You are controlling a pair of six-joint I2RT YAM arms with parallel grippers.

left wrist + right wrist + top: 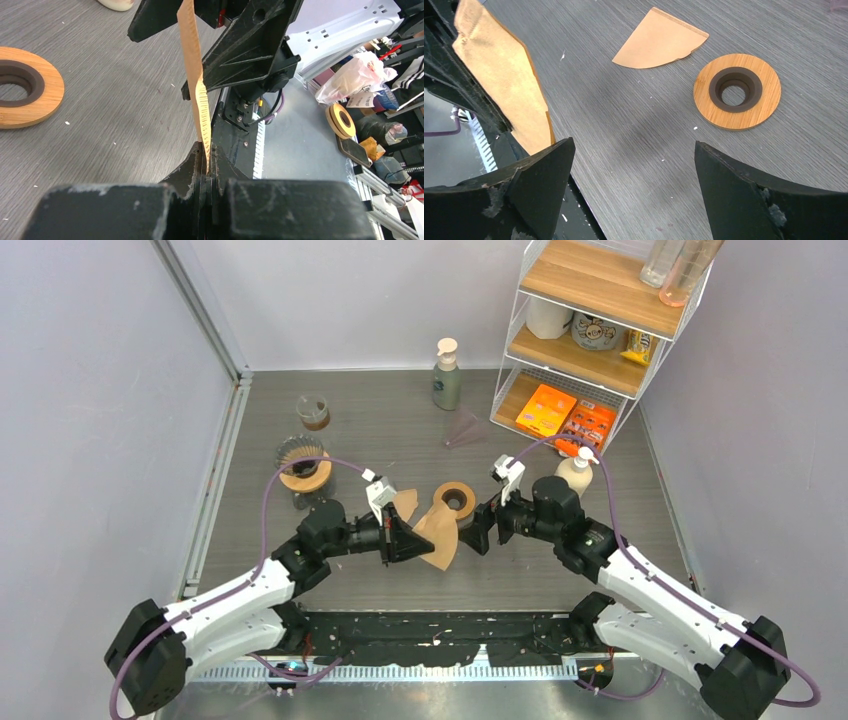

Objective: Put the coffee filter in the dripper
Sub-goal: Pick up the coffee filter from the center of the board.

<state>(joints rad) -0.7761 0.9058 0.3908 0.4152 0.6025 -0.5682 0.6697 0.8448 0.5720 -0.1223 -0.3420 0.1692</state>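
Observation:
My left gripper is shut on a brown paper coffee filter and holds it upright above the table. In the left wrist view the filter stands edge-on, pinched between the jaws. My right gripper is open and empty, facing the filter from the right with one finger close beside it. In the right wrist view its gripper is wide open, with the filter at the left. The glass dripper with a wooden collar stands at the back left, apart from both grippers.
A second filter lies flat on the table. A wooden ring lies behind the grippers. A glass cup, a pump bottle, a pink funnel and a wire shelf stand further back.

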